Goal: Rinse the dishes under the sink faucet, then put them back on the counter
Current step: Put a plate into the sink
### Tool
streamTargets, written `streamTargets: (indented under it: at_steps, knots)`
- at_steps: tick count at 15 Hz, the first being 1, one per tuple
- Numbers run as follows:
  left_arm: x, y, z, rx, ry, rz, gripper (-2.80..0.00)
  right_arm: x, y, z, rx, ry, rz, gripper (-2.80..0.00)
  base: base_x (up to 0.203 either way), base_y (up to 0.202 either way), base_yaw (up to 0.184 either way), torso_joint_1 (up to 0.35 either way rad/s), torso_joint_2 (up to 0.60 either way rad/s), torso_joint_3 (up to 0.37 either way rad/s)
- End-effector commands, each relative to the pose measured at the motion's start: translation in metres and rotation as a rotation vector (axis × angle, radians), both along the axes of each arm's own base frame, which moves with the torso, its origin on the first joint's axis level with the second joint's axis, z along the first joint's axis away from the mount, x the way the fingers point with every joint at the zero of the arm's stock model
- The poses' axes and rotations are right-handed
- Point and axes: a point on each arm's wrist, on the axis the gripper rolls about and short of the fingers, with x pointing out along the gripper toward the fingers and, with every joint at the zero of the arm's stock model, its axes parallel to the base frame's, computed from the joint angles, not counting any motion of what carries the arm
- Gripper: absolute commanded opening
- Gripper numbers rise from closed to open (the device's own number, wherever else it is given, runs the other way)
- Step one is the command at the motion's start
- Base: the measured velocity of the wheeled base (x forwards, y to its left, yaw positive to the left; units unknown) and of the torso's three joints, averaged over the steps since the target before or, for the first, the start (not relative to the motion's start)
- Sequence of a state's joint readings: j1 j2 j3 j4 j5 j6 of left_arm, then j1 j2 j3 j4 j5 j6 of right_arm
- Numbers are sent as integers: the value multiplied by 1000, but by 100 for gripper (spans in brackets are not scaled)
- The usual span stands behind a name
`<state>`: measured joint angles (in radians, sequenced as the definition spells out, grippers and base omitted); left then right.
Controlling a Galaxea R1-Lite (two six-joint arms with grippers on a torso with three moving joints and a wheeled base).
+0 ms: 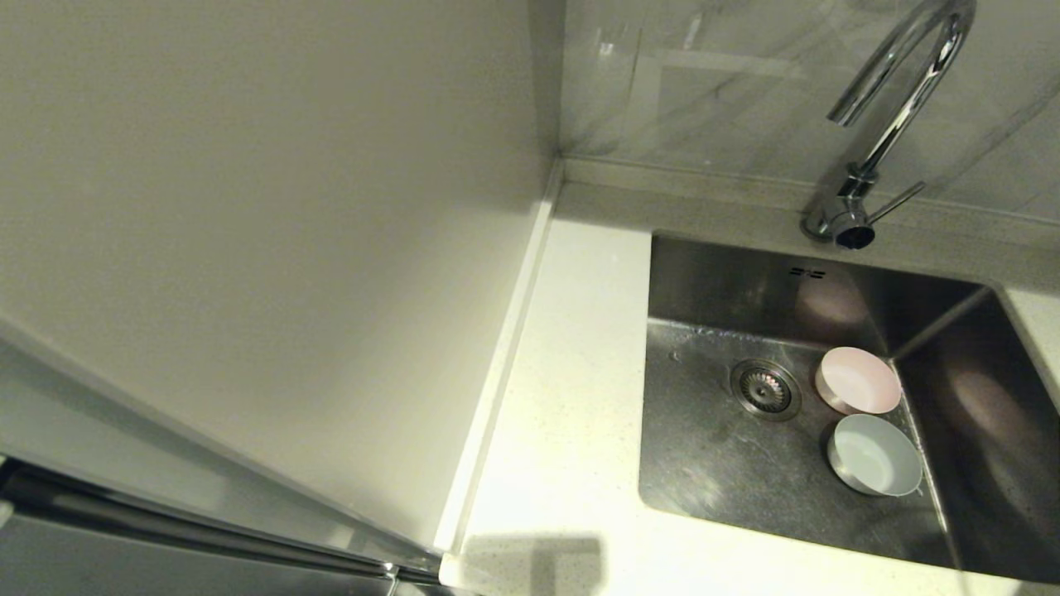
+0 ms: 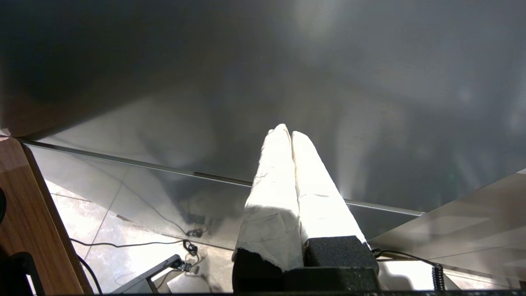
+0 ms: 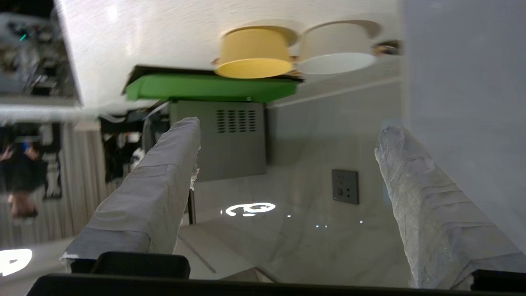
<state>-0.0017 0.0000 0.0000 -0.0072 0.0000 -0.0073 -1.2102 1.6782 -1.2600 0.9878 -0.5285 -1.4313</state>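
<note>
In the head view a pale pink cup (image 1: 859, 380) and a pale blue-white bowl (image 1: 875, 454) sit side by side on the floor of the steel sink (image 1: 720, 463), right of its drain strainer (image 1: 765, 388). The chrome gooseneck faucet (image 1: 890, 124) stands behind the sink, its thin lever (image 1: 896, 201) sticking out to the right. White counter (image 1: 571, 389) lies left of the sink. The plate is out of view. Neither arm shows in the head view. My left gripper (image 2: 287, 132) is shut with nothing in it, facing a dark panel. My right gripper (image 3: 287, 131) is open and empty, facing a marble wall.
A cream wall panel (image 1: 265, 232) rises along the counter's left edge. The right wrist view shows a yellow pot (image 3: 254, 51) and a white pot (image 3: 337, 48) on a white surface, a green slab (image 3: 209, 88), a grey vented box (image 3: 230, 135) and a wall socket (image 3: 345, 186).
</note>
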Motion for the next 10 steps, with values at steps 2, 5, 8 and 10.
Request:
streamTargets:
  at_steps: [2, 5, 8, 10]
  knots:
    - [0, 0, -1, 0, 3, 0, -280, -1, 3, -5, 137, 60, 30, 0, 0, 0, 0, 0, 0, 0]
    - [0, 0, -1, 0, 3, 0, -280, -1, 6, -14, 312, 95, 45, 0, 0, 0, 0, 0, 0, 0]
    - [0, 0, -1, 0, 3, 0, -280, 6, 5, -28, 466, 28, 51, 0, 0, 0, 0, 0, 0, 0]
    - [0, 0, -1, 0, 3, 0, -280, 9, 3, -36, 515, -16, 45, 0, 0, 0, 0, 0, 0, 0]
